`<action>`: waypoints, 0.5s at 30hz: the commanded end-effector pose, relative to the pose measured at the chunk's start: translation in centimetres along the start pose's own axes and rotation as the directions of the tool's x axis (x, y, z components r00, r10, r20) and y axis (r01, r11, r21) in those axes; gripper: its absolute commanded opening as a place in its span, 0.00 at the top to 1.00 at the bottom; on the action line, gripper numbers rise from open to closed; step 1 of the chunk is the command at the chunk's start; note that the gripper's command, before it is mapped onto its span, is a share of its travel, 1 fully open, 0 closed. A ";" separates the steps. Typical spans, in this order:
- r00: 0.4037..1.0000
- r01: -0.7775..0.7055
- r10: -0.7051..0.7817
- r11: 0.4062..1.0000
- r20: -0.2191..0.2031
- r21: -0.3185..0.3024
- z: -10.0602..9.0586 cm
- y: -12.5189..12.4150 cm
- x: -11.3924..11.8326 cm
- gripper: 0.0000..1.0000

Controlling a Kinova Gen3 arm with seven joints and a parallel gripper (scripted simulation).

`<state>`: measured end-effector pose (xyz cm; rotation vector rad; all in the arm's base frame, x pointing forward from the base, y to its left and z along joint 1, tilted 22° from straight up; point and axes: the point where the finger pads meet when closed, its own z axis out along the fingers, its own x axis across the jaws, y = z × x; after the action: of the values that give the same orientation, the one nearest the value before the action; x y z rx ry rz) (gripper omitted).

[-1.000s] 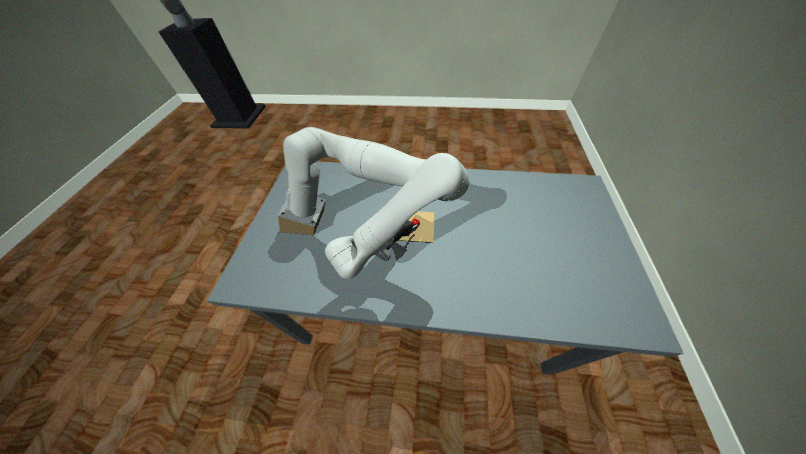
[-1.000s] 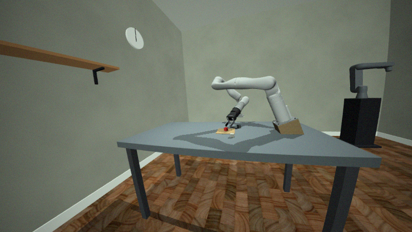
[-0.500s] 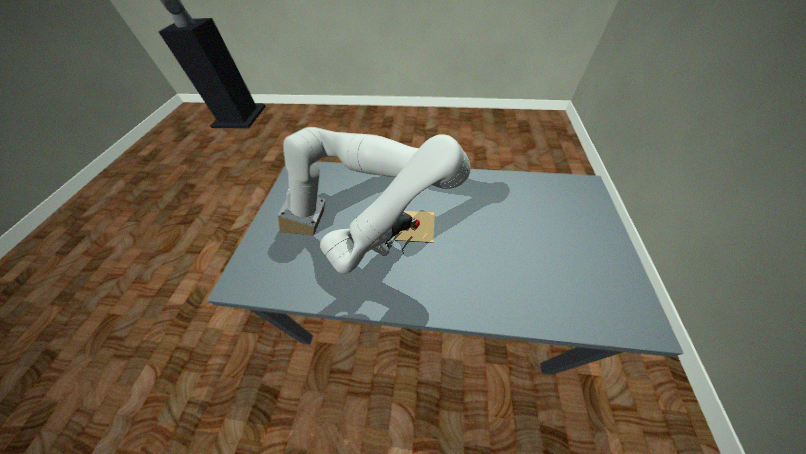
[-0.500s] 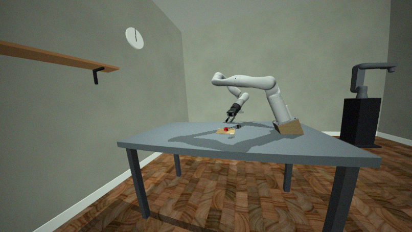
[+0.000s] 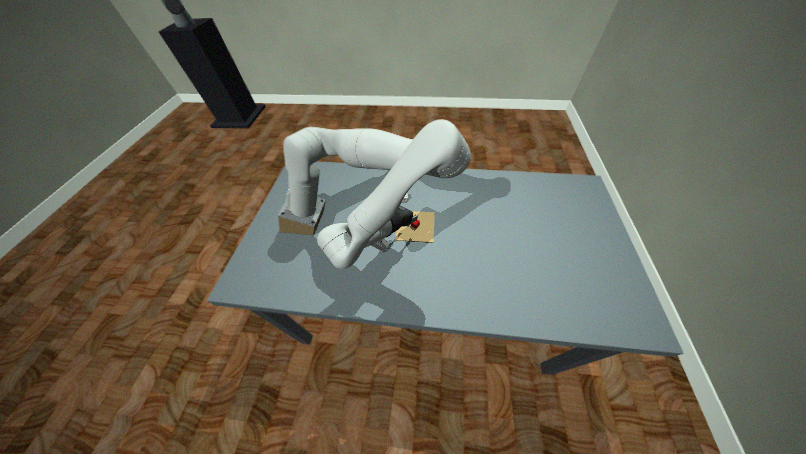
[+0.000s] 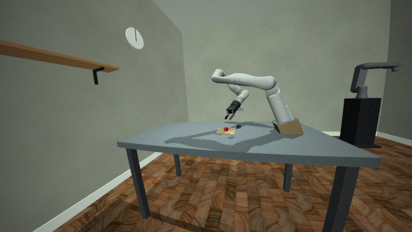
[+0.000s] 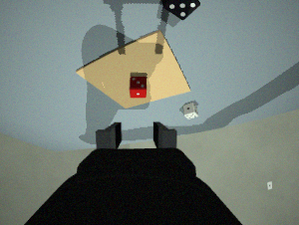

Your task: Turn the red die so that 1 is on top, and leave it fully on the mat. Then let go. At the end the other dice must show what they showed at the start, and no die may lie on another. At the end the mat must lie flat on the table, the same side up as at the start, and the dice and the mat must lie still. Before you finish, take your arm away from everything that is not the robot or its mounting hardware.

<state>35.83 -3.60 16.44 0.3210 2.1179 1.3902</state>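
The gripper (image 6: pixel 229 116) hangs above the table (image 6: pixel 288 149) with fingers spread, pinching nothing. The red die (image 7: pixel 138 85) rests fully on the tan mat (image 7: pixel 168 72); its top face is too small to read. The black die (image 7: pixel 180 0) and the small white die (image 7: pixel 190 109) lie off the mat. Before ending, verify that 1 faces up. Retreat straight upward, well apart from all 3 dice.

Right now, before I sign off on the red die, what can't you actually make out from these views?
- Red die top face: wrist view blurred, pips unreadable; top and exterior views too small.
- White die: too small and blurred in the wrist view to read.
- Mat: near edge hidden by the arm in the top view.
- Gripper: open, hanging above the mat; fingertips blurred in the wrist view.
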 end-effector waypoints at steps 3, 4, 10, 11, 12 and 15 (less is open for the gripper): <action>1.000 -0.009 0.009 1.000 0.001 0.011 0.0 0.4 0.0 0.21; 1.000 -0.009 0.009 1.000 0.000 0.016 0.0 0.4 0.1 0.21; 1.000 -0.009 0.009 0.997 -0.002 0.078 0.2 0.7 0.1 0.21; 1.000 -0.009 0.009 0.997 -0.002 0.078 0.2 0.7 0.1 0.21; 1.000 -0.009 0.009 0.997 -0.002 0.078 0.2 0.7 0.1 0.21; 1.000 -0.009 0.009 0.992 0.002 0.126 0.2 0.9 0.1 0.21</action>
<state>35.61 -3.50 16.63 0.3771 2.1928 1.2969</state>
